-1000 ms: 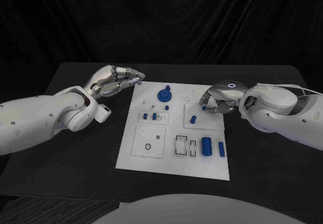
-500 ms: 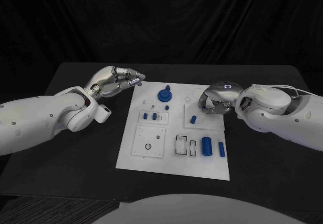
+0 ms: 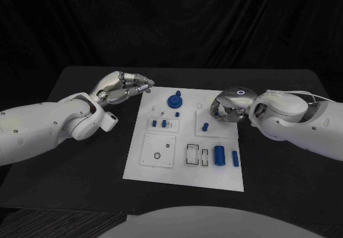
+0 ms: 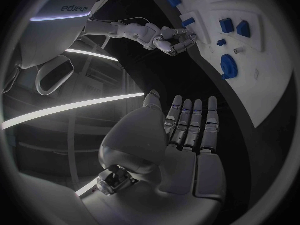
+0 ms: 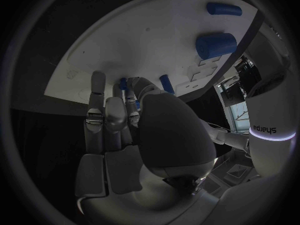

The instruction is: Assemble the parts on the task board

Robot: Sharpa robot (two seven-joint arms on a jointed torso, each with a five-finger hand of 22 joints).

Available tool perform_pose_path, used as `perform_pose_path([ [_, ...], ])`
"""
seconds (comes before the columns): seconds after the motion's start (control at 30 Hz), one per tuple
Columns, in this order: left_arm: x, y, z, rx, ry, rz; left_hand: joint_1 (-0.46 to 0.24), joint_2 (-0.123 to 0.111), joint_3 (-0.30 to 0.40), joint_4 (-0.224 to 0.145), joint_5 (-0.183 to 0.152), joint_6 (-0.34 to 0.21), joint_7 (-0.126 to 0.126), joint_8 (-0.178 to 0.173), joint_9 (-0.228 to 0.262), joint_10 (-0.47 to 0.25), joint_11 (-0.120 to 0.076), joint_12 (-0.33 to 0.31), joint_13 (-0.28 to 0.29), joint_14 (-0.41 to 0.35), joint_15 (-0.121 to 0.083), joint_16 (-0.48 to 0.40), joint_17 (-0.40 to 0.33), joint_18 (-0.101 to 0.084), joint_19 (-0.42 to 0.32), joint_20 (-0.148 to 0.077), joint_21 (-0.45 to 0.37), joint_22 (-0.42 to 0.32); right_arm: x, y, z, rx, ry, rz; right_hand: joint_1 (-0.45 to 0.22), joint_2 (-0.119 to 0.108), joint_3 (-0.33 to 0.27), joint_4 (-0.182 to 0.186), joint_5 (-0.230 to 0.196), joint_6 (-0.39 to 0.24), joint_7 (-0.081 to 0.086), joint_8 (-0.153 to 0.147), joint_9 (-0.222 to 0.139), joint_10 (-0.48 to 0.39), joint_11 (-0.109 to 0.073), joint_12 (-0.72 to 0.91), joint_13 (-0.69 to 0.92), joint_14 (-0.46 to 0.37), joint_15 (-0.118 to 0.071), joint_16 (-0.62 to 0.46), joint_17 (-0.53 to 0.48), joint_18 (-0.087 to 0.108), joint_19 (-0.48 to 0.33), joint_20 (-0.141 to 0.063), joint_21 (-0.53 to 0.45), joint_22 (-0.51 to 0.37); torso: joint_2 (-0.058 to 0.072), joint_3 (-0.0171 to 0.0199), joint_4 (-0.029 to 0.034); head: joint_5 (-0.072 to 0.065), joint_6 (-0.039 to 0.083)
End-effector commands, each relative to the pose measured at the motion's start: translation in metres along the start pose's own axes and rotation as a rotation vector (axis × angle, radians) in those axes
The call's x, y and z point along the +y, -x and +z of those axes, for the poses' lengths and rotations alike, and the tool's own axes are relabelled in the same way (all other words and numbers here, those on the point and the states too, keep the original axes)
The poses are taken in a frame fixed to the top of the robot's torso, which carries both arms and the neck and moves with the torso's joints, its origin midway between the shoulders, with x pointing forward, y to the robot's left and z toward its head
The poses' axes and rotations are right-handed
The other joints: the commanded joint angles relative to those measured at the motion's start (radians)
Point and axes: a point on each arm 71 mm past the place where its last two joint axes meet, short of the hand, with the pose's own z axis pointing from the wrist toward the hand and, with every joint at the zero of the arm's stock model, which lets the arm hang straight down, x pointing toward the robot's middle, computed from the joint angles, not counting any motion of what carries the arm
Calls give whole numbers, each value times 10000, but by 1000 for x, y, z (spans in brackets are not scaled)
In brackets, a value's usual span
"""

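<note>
The white task board (image 3: 182, 168) lies mid-table with blue parts on it. My right hand (image 3: 229, 106) hovers over the board's far right part, and its part-open fingers surround a small blue peg (image 5: 123, 83) there. Close by lies another short blue piece (image 3: 205, 126). A blue gear with a stem (image 3: 174, 101) stands at the far middle. My left hand (image 3: 125, 87) hangs beside the board's far left corner with its fingers curled together and nothing in them. The left wrist view shows the same left hand (image 4: 181, 135) and, beyond it, the right hand (image 4: 169, 39) at the board (image 4: 262, 60).
A thick blue cylinder (image 3: 219, 155) and a thin one (image 3: 235, 158) lie at the board's near right beside black-rimmed slots (image 3: 194, 153). Two blue blocks (image 3: 158, 123) sit left of centre, with a square plate with a hole (image 3: 158, 150) below. Black table (image 3: 85, 168) surrounds the board.
My right hand has shifted slightly left over the board and its fingers have drawn in at the small blue peg. The left hand has stayed put.
</note>
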Motion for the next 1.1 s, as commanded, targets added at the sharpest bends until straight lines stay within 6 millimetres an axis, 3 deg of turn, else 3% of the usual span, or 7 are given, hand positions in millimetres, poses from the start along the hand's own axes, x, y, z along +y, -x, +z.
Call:
perform_pose_path([
  [0.03,0,-2,0,105,-78,-189,99,-16,61,-6,59,-78,2,42,-16,-5,71,47,-18,57,5,51,-19,80,84,9,64,-14,-2,-5,-1,81,-69,-45,-24,-55,103,-7,40,-89,8,-17,27,31,15,52,-13,-91,-5,-67,-34,132,-78,-31,58,277,4,6,-7,25,0],
  [0.4,1,-3,0,161,-11,-237,130,-18,81,-5,127,-105,5,54,-40,-36,81,62,-38,72,30,64,-43,82,162,49,88,-34,-4,-4,-3,-16,-86,-43,-362,-107,361,-100,-480,-414,25,-149,136,-175,66,-20,-89,-112,37,-104,-134,119,-140,7,137,255,3,8,-18,39,0],
  [0.5,1,-3,1,180,-6,-252,140,-17,88,-5,149,-110,4,60,-47,-42,85,68,-44,82,40,72,-49,83,185,62,95,-40,-4,-4,-3,6,-98,-45,-746,-178,484,-7,-1639,-1008,-55,-502,18,-491,143,-221,-245,-127,115,-123,-223,128,-136,106,50,171,7,6,-9,51,0],
  [0.63,1,-4,1,204,-6,-270,143,-18,89,-5,153,-112,4,61,-49,-44,85,70,-45,86,44,74,-51,83,192,66,97,-42,-4,-4,-3,5,-108,-45,-1000,-255,502,74,-2460,-1288,-113,-722,-119,-679,185,-336,-362,-149,169,-130,-292,150,-95,192,-105,62,5,8,-9,41,0],
  [0.77,1,-5,1,229,-1,-292,156,-20,97,-7,169,-117,3,68,-56,-48,89,78,-51,102,57,84,-57,84,221,81,106,-48,-5,-4,-3,-4,-147,-44,-1113,-284,463,114,-2838,-1366,-97,-820,-207,-733,192,-337,-401,-166,184,-137,-344,162,-44,232,-225,-32,5,3,-10,31,0],
  [0.93,2,-5,1,245,17,-308,182,-22,112,-9,192,-122,5,82,-68,-52,95,96,-60,134,82,104,-68,86,275,107,123,-58,-6,-4,-5,-41,-216,-38,-1104,-258,474,105,-2851,-1279,-25,-796,-217,-745,176,-325,-411,-168,178,-129,-353,169,-20,236,-275,-71,5,6,-10,33,0],
  [1.1,2,-5,1,277,36,-334,262,-21,158,-19,307,-108,1,124,-89,-33,131,144,-74,168,98,126,-99,93,367,141,148,-84,-8,-4,-6,-74,-271,-35,-1024,-216,551,19,-2449,-872,9,-607,-156,-650,161,-245,-421,-182,160,-117,-383,172,37,222,-367,-120,9,9,-13,24,0],
])
